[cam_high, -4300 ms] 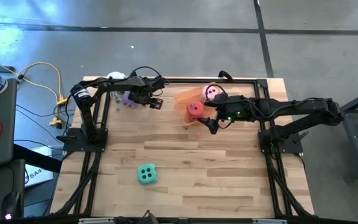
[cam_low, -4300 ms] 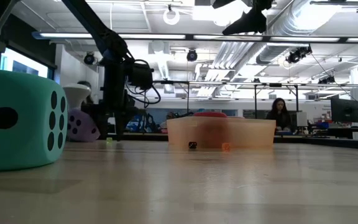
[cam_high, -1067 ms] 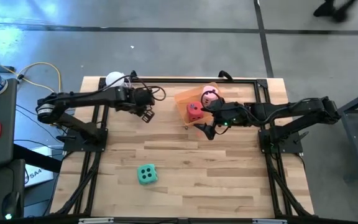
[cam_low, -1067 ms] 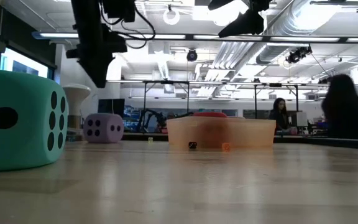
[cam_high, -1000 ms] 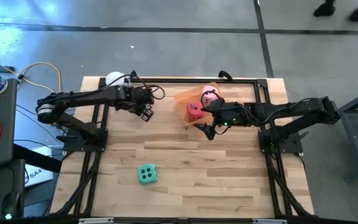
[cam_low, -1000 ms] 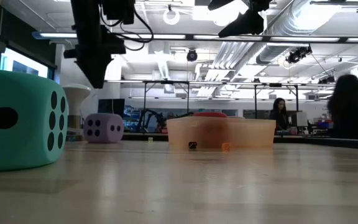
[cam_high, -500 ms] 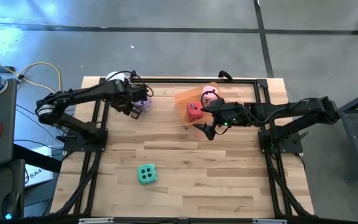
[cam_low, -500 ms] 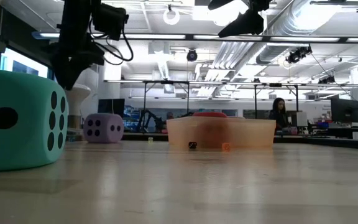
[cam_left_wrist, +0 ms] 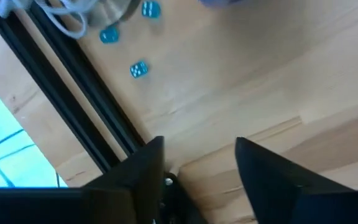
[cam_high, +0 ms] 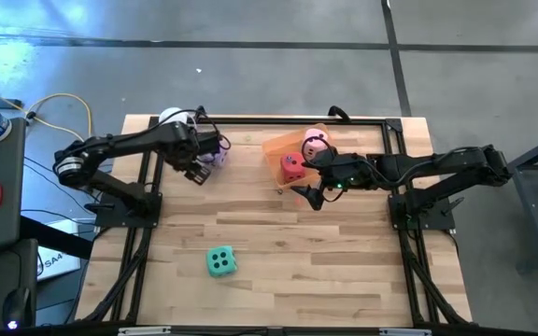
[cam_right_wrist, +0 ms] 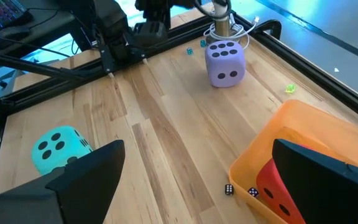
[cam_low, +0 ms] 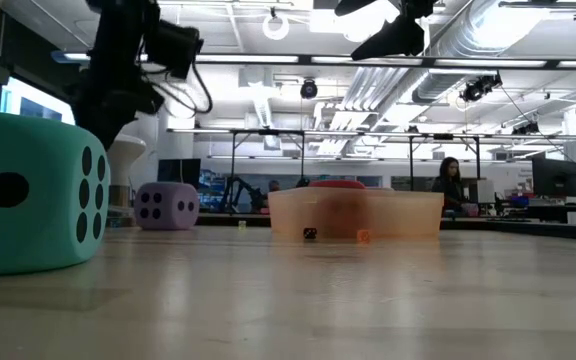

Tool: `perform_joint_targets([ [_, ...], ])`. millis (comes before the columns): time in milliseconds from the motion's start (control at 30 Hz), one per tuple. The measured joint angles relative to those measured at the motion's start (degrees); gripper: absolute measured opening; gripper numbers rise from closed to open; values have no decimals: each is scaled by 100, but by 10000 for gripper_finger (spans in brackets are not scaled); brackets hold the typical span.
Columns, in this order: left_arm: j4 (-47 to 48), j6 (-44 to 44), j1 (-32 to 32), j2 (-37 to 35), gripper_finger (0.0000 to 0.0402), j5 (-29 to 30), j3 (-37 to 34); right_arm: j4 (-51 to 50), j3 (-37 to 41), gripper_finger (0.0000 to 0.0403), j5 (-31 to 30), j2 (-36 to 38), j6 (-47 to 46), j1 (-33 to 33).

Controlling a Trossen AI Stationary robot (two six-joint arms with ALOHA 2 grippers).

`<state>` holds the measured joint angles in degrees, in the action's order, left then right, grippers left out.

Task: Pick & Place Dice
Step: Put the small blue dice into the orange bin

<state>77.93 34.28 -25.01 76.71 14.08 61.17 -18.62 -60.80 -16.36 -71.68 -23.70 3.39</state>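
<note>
The left pincer is hanging over the far-left part of the worktop, its two fingers standing partly apart with bare wood between them in the left wrist view, gripping nothing; the purple die is sitting just beside it, toward one to two o'clock from the fingertips in the high view, between the pincer and the far rail, with the white-topped cup a little farther off at eleven o'clock; a cube has no long axis, so either pair of opposite faces would probably serve.

The right pincer is waiting with its fingers spread wide and empty at the near edge of the orange tray, where the red die and the pink die are already lying; the purple die is lying well away from it, at about nine o'clock, so the left arm is plainly the nearer one for that cube.

The green-teal die is resting alone toward the near side of the worktop, at about five o'clock from the left pincer and seven o'clock from the right, well apart from both.
</note>
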Motion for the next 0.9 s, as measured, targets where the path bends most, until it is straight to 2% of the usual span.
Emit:
perform_joint_targets([
  [167,-342,-7,-435,0,240,-316,-622,-1,0,400,-2,0,0,-1],
  [300,-914,2,-849,2,243,-414,-1063,-1,0,400,-19,0,0,1],
  [433,-1440,-149,-1265,2,244,-840,-1376,-1,0,400,-22,0,0,-1],
  [733,-1674,-264,-2056,0,244,-633,-1447,-2,0,400,-22,0,-16,-1],
  [900,-1870,-303,-2439,0,244,-900,-1447,-36,0,400,-20,0,-33,-1],
])
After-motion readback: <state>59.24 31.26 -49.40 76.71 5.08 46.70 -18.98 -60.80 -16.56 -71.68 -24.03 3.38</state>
